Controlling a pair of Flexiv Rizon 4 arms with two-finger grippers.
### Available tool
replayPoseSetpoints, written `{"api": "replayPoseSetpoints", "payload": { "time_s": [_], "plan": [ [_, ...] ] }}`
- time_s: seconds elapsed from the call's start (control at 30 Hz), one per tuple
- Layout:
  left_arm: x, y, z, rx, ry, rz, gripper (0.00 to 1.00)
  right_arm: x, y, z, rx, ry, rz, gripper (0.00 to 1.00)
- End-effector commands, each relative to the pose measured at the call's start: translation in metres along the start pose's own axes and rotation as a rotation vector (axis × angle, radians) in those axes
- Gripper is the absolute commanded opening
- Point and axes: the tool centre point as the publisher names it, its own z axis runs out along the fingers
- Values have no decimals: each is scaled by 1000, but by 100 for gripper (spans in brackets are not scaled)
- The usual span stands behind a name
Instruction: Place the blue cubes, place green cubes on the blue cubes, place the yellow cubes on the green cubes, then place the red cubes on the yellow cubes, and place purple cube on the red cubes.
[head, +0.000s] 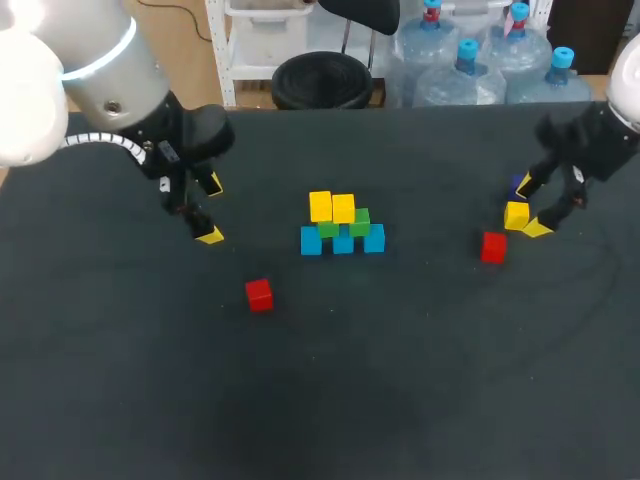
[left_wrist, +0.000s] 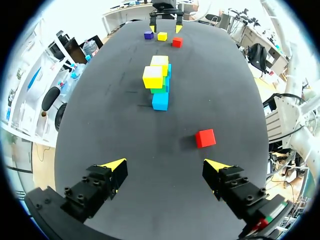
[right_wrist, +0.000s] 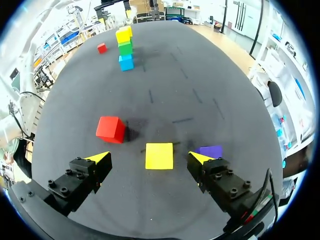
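The pile stands at the middle of the bench (head: 400, 380). Three blue cubes (head: 343, 242) sit in a row with small gaps. Two green cubes (head: 328, 228) rest on them, seemingly over the gaps, and two stacked yellow cubes (head: 331, 207) sit side by side on top. I judge the staggered lay deliberate: a cube that bridges two below it sits steadier.

At about three o'clock from the pile, well apart, the right tool (head: 531, 206) hangs released. Its fingers stand either side of a loose yellow cube (right_wrist: 159, 155) and touch neither face. That straddle reads to me as lining up a grasp, since the yellow layer looks to be the step in hand.

The purple cube (right_wrist: 210, 150) lies at twelve o'clock of that yellow one, just past one finger. The right red cube (right_wrist: 110, 129) lies near it at about seven o'clock. Both probably wait on the bench because their layers come later.

At nine o'clock from the pile the left tool (left_wrist: 165, 166) is released and grasps nothing, over bare bench. The left red cube (left_wrist: 205, 138) lies ahead of it, at about seven o'clock from the pile. This arm seems held to the side, leaving the pile open to the other arm.
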Motion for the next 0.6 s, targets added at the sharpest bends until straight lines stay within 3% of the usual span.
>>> {"api": "replayPoseSetpoints", "payload": {
  "time_s": [0.03, 0.1, 0.3, 0.43, 0.5, 0.6],
  "plan": [
    [1, 0, 0, 1, -2, 2, 100, -1, -1, 4, -3, 3, -1, 75],
    [1, 0, 0, 1, -2, 2, 100, -1, -1, 5, -6, 4, -1, 65],
    [1, 0, 0, 1, -2, 2, 100, 1, -2, 10, -7, 2, 2, 84],
    [1, 0, 0, 1, -2, 2, 100, 1, -3, 11, -4, -2, 3, 85],
    [1, 0, 0, 1, -2, 2, 100, 1, -4, 11, -3, -3, 2, 81],
    [1, 0, 0, 1, -2, 2, 100, 2, -4, 11, -2, -2, 1, 64]
  ]
}}
